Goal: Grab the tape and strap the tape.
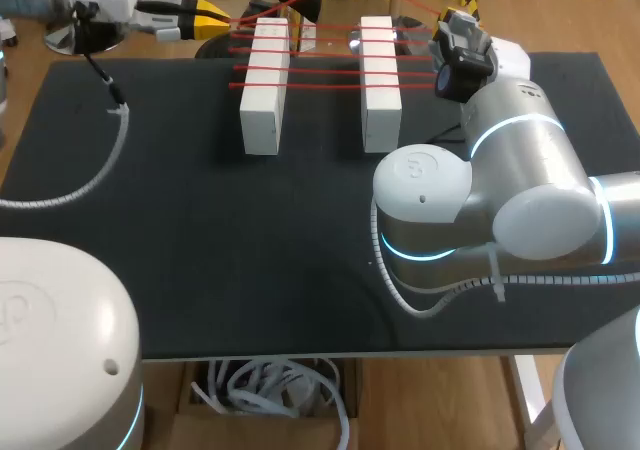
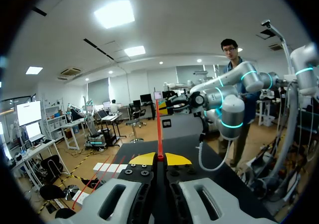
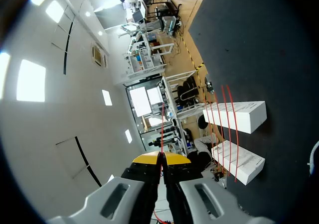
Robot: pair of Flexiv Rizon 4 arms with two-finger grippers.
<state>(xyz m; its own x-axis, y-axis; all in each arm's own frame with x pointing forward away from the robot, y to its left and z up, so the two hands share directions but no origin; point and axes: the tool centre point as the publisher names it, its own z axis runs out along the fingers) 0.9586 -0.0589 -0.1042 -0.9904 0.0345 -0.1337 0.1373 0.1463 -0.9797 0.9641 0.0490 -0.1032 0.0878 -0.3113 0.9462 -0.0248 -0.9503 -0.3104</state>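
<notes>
Two white blocks (image 1: 267,88) (image 1: 380,82) stand side by side at the back of the black mat (image 1: 200,240). Red tape (image 1: 320,70) runs across both in several strands. From there it arcs up between my two grippers. My left gripper (image 1: 218,13) hovers off the back left of the blocks, shut on the tape. In the left wrist view the tape (image 2: 159,129) rises from between the closed yellow tips (image 2: 159,158). My right gripper (image 1: 447,15) is just to the right of the right block, also shut on the tape (image 3: 162,134), with the blocks (image 3: 244,117) beside it.
My right arm's bulky elbow (image 1: 480,200) hangs over the mat's right half. A grey cable hose (image 1: 95,175) from the left arm lies curved on the mat's left side. The mat's front edge is near the view's lower part.
</notes>
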